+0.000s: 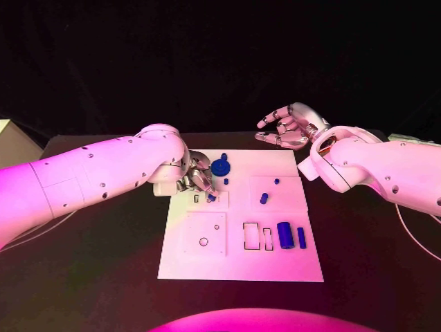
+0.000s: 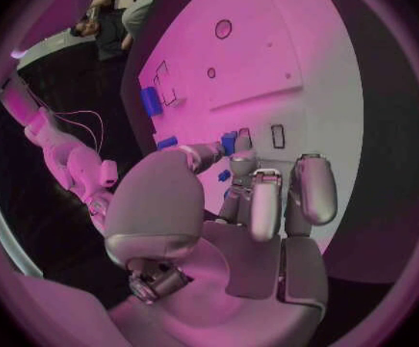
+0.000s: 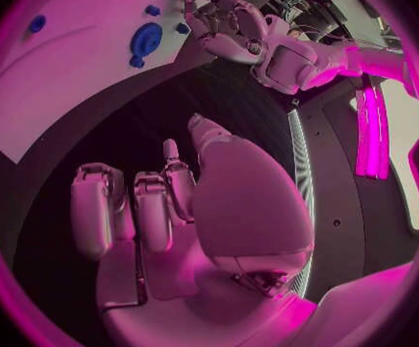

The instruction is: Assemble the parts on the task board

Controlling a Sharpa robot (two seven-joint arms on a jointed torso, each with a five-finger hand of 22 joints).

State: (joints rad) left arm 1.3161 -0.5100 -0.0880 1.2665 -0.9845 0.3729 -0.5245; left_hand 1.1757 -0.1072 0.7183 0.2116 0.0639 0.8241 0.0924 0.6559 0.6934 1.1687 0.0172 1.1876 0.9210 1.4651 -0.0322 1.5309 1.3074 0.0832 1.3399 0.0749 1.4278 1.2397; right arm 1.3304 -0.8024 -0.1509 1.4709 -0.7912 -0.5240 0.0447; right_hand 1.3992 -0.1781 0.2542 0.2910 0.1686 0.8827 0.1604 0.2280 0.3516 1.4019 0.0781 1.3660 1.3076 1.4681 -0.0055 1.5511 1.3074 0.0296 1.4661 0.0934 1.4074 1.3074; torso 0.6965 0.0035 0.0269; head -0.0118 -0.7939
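A small blue plastic part (image 2: 229, 143) is being pinched by the left hand (image 1: 195, 178) over the white rectangular task board (image 1: 280, 266); the right hand (image 1: 288, 128) is being held open beyond its far edge.

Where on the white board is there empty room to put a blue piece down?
On the task board, the near strip below the rectangular slots is bare. The far left corner is crowded: the left hand sits by the round blue part.

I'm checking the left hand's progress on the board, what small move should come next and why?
Probably lower the left hand a little to seat the small blue part pinched at its fingertips, since it hovers just over the task board. The right hand waits clear, holding nothing.
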